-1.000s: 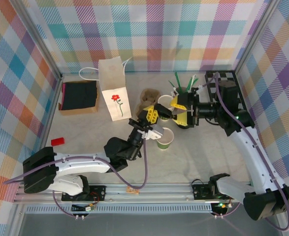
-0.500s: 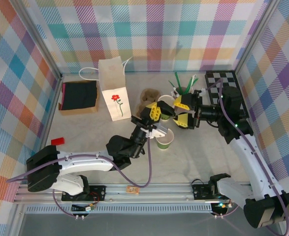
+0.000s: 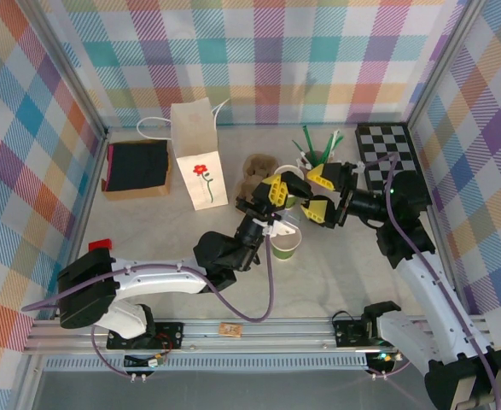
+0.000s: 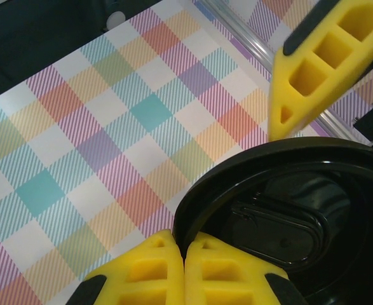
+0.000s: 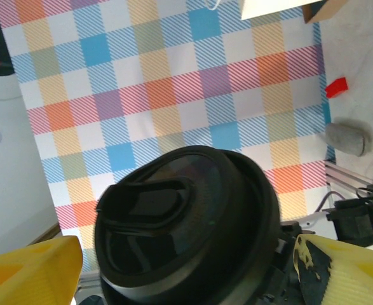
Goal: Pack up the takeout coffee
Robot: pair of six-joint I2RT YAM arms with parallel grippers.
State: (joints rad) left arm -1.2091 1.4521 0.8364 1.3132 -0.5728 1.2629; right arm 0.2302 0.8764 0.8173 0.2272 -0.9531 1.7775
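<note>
Grey and a bit scuffed, the flat tabletop [image 3: 352,273] is boxed in by pastel plaid cloth walls [image 3: 259,51]. The biggest thing on it is the white paper bag with a red flower print [image 3: 197,158], standing upright at the back left. A flat black square pad on a brown cardboard base [image 3: 136,166] sits just beside it on the left. The back right corner has a black-and-white checkered mat [image 3: 387,141], and near that is a bunch of green sticks [image 3: 317,145] poking up. A brown pulp cup carrier [image 3: 254,171] sits between the bag and the grippers, partly hidden by the left arm.

So the takeout coffee is in two pieces right now. The small green paper cup [image 3: 286,243] stands upright and open-topped mid-table, just on the near side of both grippers. The round black plastic lid [image 4: 281,216] is up in the air between them. The left gripper [image 3: 277,190] is pinched tight on the lid's rim, and in the left wrist view its two yellow fingers are pressed together right at the edge. The right gripper [image 3: 316,194] faces it from the right with jaws spread wide, one finger either side of the lid. Can't tell if they touch it. A tiny red block [image 3: 100,246] lies by the left wall.
</note>
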